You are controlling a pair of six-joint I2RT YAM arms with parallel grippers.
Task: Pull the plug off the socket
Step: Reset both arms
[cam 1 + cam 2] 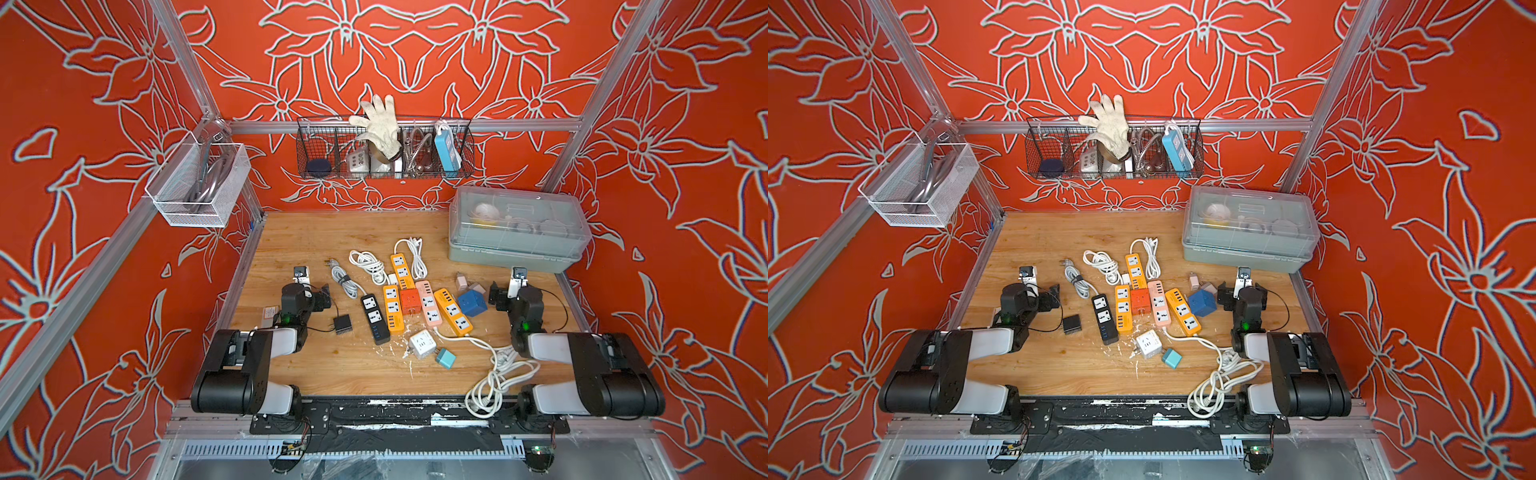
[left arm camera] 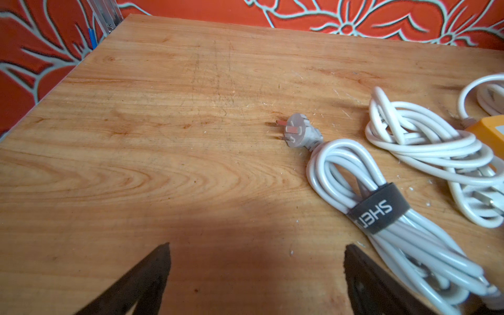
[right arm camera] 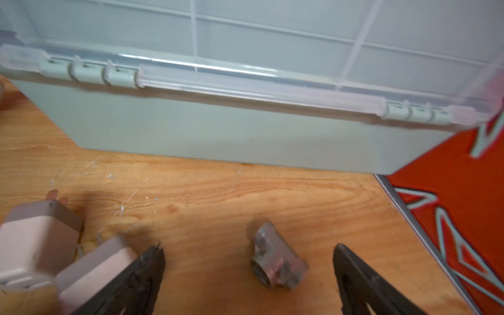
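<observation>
Plug, white, lies just left of the orange cube adapter, wedged among the yellow strips. Whether its pins sit in a socket cannot be told in either top view.

Counting around that cube on the wooden table:
- **Power strips:** five in all. Three are yellow, one pink strip lies against the cube's right side, and one black strip lies further left.
- **Cube adapters:** three with the orange one. A blue cube sits to its right and a white cube nearer the arms.
- **Small chargers:** four. There is a teal charger by the white cube, a black charger far left, and two pale pink chargers beyond the blue cube.
- **White cable coils:** four.
- **Grey lidded box:** one, standing behind and to the right.

Left claw, well left of the cube, is spread wide over bare wood and grips nothing. A strapped coil lies beside one finger. Right claw, right of the cube, is spread just as wide and holds nothing. One small grey metal fitting lies between its fingers, clear of both. One finger overlaps a pink charger, but contact cannot be told.
</observation>
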